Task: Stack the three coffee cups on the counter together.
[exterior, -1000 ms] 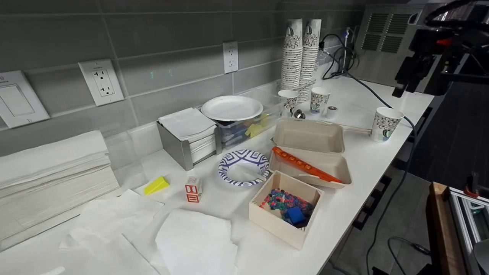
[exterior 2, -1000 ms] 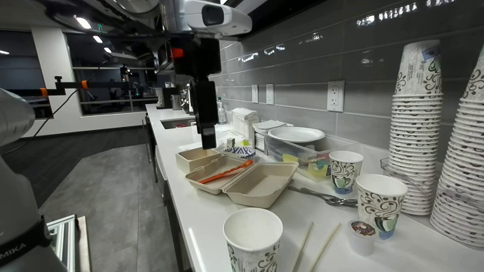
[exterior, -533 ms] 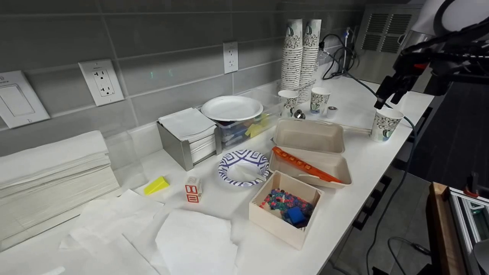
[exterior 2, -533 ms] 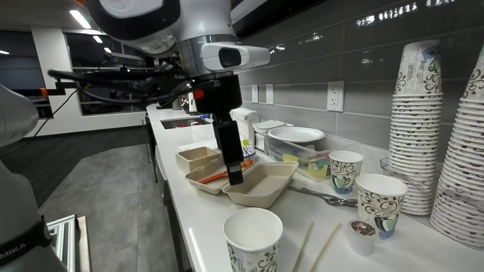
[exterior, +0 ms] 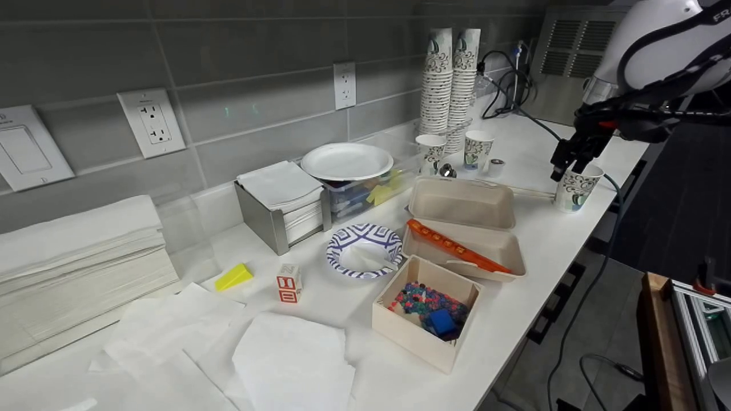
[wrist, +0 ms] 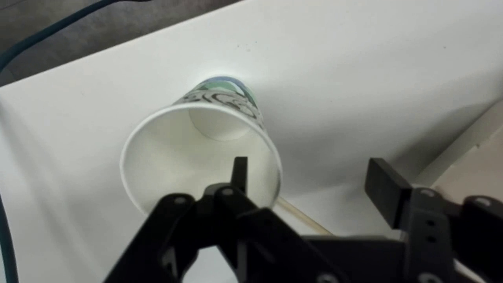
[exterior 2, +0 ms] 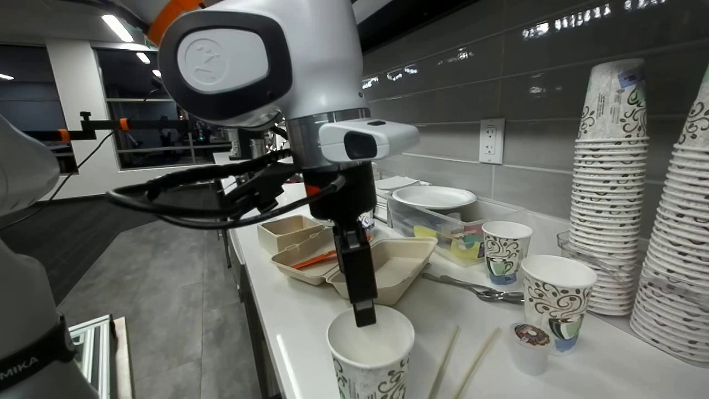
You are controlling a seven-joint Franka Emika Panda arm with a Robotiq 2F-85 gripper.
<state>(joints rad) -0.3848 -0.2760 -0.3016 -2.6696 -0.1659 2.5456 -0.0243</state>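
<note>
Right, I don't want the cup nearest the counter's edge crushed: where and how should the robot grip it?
Probably the rim, on the side facing the takeout box, coming from above. The cup stands upright with its mouth open, so the tool could pinch that rim from inside and outside. In the wrist view its jaws are spread, one over the mouth, one beyond that side.

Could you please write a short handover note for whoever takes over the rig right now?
Gripper: open, empty; in the wrist view one jaw overlaps the mouth of the counter-edge cup, the other is outside its rim. Whether one dips inside is unclear.
Cups: all three upright, apart; the second cup stands beside the coffee pod, the third cup by the clear bin.
Done: none of these stacked.
Left: likely grip the counter-edge cup, then nest all three.
</note>
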